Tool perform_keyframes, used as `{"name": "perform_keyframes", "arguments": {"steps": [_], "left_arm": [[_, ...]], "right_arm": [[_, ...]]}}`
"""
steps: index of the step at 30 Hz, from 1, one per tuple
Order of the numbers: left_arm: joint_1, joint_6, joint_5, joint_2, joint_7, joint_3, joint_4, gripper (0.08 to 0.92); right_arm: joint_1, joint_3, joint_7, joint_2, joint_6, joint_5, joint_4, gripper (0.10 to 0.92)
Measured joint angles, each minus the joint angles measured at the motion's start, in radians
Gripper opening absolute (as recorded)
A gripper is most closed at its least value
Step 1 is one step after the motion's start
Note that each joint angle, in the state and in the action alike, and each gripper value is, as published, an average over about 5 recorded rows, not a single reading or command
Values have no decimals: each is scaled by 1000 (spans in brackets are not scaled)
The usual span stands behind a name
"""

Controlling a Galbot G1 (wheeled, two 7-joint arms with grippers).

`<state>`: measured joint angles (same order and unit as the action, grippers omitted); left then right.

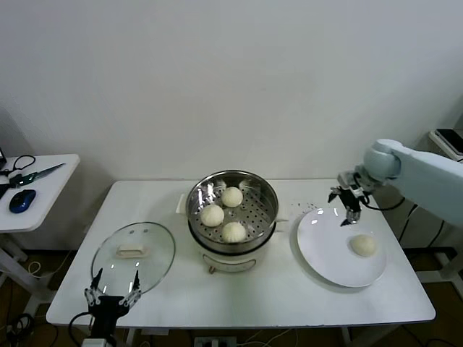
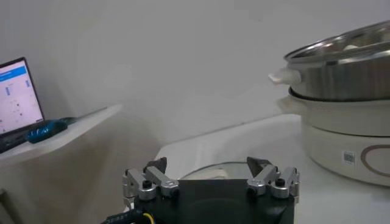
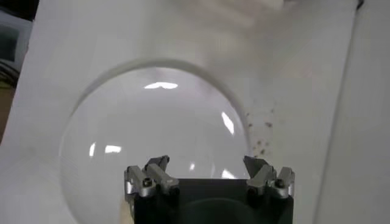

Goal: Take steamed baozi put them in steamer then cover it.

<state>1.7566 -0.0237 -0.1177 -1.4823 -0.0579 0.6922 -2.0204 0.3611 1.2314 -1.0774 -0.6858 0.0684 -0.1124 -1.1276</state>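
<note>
Three cream-white baozi (image 1: 212, 215) (image 1: 231, 196) (image 1: 234, 231) lie in the shiny steel steamer (image 1: 264, 217) on its white pot base at the table's middle. A fourth baozi (image 1: 363, 245) lies on the white plate (image 1: 325, 253) to the right. My right gripper (image 1: 346, 210) is open and empty above the plate's far edge, a little short of that baozi; its wrist view shows the bare plate (image 3: 152, 134) below open fingers. The glass cover (image 1: 155, 256) with white handle lies flat at the front left. My left gripper (image 1: 112, 283) is open and empty at the table's front edge by the cover.
A small white side table (image 1: 43, 181) at far left holds a blue mouse (image 1: 22, 200) and scissors. The steamer's side (image 2: 347, 79) shows in the left wrist view with a laptop screen (image 2: 15, 100) beyond. A dark device (image 1: 452, 137) sits on a stand at far right.
</note>
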Motion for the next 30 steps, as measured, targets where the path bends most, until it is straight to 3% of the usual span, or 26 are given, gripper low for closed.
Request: {"name": "perform_keyframes", "arguments": {"steps": [30], "left_arm": [[17, 4, -3, -8, 1, -1, -2, 823]], "right_arm": [[-329, -311, -44, -43, -50, 219, 271, 819]]}}
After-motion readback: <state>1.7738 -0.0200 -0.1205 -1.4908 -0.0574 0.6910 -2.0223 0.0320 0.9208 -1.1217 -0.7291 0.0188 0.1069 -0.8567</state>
